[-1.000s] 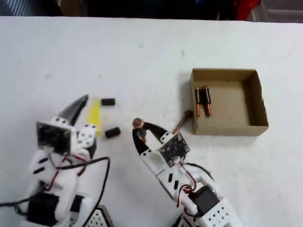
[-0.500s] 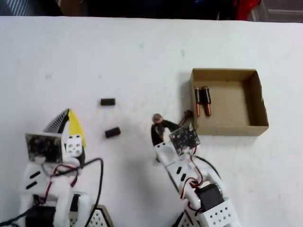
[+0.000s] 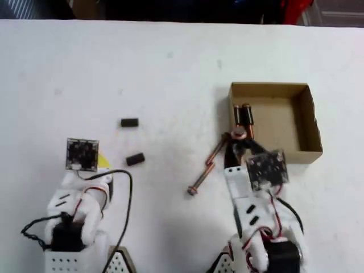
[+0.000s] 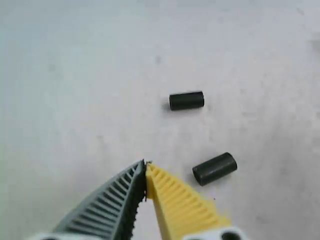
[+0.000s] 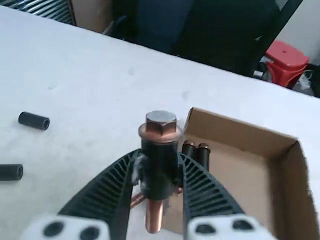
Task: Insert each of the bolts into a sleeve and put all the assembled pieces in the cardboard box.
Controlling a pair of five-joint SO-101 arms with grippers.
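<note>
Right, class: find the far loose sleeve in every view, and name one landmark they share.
High view: far sleeve on the table, well apart from the box.
Left wrist view: far sleeve beyond the left gripper.
Right wrist view: far sleeve on the table, aside from the box.
Shared landmark: near sleeve, beside it in each.

Both arms: white plastic shells w/ black motor blocks. Left arm [image 3: 77, 202]: square black circuit board [image 3: 82, 154] in a white frame at the wrist, a black cable [image 3: 131, 190] looping off one side, thin red wires alongside. Left gripper [image 4: 145, 167]: one grey finger, one yellow, both ridged like saw teeth. Right arm [image 3: 247, 199]: same kind of wrist board [image 3: 267, 168], red + black wires, small dark slots in the shell. Right gripper [image 5: 159, 157]: two black ridged fingers on white mounts (round holes in each).
</note>
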